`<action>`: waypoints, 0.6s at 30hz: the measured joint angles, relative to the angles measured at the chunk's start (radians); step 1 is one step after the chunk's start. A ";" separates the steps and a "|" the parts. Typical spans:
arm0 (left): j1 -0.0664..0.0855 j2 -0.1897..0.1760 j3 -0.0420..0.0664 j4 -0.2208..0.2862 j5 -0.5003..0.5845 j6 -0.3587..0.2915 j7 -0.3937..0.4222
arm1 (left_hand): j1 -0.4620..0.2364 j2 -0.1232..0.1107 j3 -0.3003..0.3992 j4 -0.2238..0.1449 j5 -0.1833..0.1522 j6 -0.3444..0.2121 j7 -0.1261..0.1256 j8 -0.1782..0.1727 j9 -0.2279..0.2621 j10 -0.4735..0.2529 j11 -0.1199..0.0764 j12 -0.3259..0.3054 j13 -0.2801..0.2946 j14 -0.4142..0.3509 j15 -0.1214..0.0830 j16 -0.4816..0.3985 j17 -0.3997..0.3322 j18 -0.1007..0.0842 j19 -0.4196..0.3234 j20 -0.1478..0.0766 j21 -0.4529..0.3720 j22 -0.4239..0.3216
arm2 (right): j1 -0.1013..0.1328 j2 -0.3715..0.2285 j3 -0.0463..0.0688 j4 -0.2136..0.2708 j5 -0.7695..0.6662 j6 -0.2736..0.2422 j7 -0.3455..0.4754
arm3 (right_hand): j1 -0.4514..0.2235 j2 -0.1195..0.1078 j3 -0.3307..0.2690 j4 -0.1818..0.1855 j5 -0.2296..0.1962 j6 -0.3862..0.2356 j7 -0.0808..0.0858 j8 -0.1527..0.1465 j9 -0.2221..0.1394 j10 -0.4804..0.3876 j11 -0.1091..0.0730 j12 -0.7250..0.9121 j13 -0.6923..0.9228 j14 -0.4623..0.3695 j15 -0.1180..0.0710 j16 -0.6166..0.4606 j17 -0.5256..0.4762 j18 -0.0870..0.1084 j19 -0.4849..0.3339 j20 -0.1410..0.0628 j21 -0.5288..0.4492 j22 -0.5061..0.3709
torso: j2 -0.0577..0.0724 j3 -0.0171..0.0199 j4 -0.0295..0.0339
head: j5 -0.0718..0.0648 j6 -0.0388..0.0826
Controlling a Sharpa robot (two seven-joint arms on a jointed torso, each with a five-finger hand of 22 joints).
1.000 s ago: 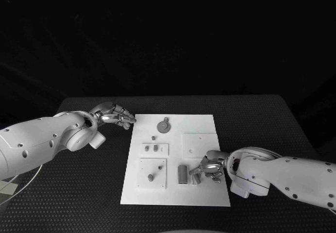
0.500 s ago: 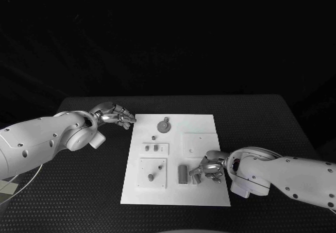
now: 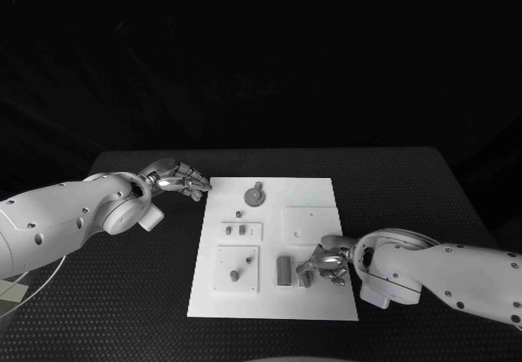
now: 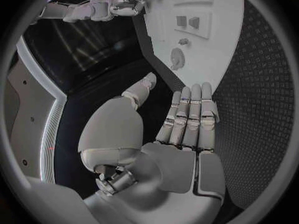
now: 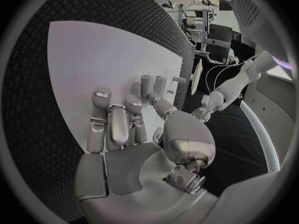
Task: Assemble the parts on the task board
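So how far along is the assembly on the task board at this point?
Early. Loose grey parts lie on the task board, so little looks assembled. The right hand is down among the pieces beside an upright block; whether it grips one is unclear. The left hand rests off the board's far corner, holding nothing. Most placing looks left.

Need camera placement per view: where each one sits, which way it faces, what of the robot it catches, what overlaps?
Head view: on the head, looking down at the task board; left hand at the board's far left corner, right hand over its near right part.
Left wrist view: behind the left hand, facing along the board; right hand beyond.
Right wrist view: behind the right hand, facing the board.
Shared: all three see the board.
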 measured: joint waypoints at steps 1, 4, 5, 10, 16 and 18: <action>0.000 0.000 0.000 0.000 0.000 0.000 0.000 | 0.000 0.000 0.000 0.000 0.000 0.000 0.000 0.000 0.000 0.000 0.000 0.000 0.000 0.000 0.000 0.000 0.000 0.000 0.000 0.000 0.000 0.000 | 0.000 0.000 0.000 0.000 0.000 0.001 0.000 | 0.000 0.000 0.002 -0.002 0.000 0.000 0.000 0.000 0.000 0.000 0.000 0.000 0.000 0.001 -0.001 0.000 0.001 0.000 0.000 0.000 0.000 0.000 | 0.000 0.0001 0.0000 | 0.000 0.000; 0.000 0.000 0.000 0.000 0.000 0.000 0.000 | 0.000 0.000 0.000 0.000 0.000 0.000 0.000 0.000 0.000 0.000 0.000 0.000 0.000 0.000 0.000 0.000 0.000 -0.004 0.000 0.000 0.000 0.000 | 0.000 -0.001 0.000 0.001 0.000 0.003 0.001 | -0.004 0.004 -0.001 -0.005 0.000 0.000 0.000 0.000 0.001 0.002 -0.002 0.000 0.001 0.003 -0.003 0.000 0.001 0.001 0.000 0.000 0.000 0.000 | 0.000 0.0001 -0.0002 | 0.000 0.000; 0.000 0.000 0.000 0.000 0.000 0.000 0.000 | 0.000 0.000 0.000 0.000 0.000 0.000 0.000 0.000 0.000 0.000 0.000 0.000 0.000 0.000 0.000 0.000 0.000 -0.004 0.000 0.000 0.000 0.000 | 0.000 -0.001 0.000 0.002 0.000 0.004 0.001 | -0.004 0.004 -0.001 -0.005 0.000 0.000 0.000 0.000 0.001 0.004 -0.004 0.000 0.002 0.004 -0.004 0.000 0.002 0.001 0.000 0.000 0.000 0.000 | 0.000 0.0002 -0.0002 | 0.000 0.000; 0.000 0.000 0.000 0.000 0.000 0.000 0.000 | 0.000 0.000 0.000 0.000 0.000 0.000 0.000 0.000 0.000 0.000 0.000 0.000 0.000 0.000 0.000 0.000 0.000 -0.004 0.000 0.000 0.000 0.000 | 0.000 -0.001 0.000 0.002 0.000 0.003 0.002 | -0.004 0.004 0.002 -0.008 0.000 0.001 -0.001 0.000 0.001 0.004 -0.004 0.000 0.002 0.002 -0.006 0.000 0.002 0.001 0.000 0.000 0.000 0.000 | 0.000 0.0003 -0.0003 | 0.000 0.001; 0.000 0.000 0.000 0.000 0.000 0.000 0.000 | 0.000 0.000 0.000 0.000 0.000 0.000 0.000 0.000 0.000 0.000 0.000 0.000 0.000 0.000 0.000 0.000 0.001 -0.005 0.000 0.000 0.000 0.000 | 0.000 0.000 0.000 0.002 -0.005 -0.006 0.006 | -0.006 0.006 0.007 -0.027 0.000 0.001 -0.001 0.000 0.002 0.004 -0.004 0.000 0.002 0.000 -0.008 0.000 0.002 0.001 -0.004 -0.004 0.004 0.000 | 0.000 0.0003 -0.0004 | 0.000 0.001; 0.000 0.000 0.000 0.000 0.000 0.000 0.000 | 0.000 0.000 0.000 0.000 0.000 0.000 0.000 0.000 0.000 0.000 0.000 0.000 0.000 0.000 0.000 0.000 0.001 -0.005 0.000 0.000 0.000 0.000 | 0.000 0.000 0.000 0.001 -0.009 -0.013 0.008 | -0.008 0.008 0.007 -0.027 0.000 0.001 -0.001 0.000 0.002 0.004 -0.004 0.000 0.002 0.000 -0.008 0.000 0.002 0.001 -0.004 -0.003 0.004 0.000 | 0.000 0.0002 -0.0003 | 0.000 0.000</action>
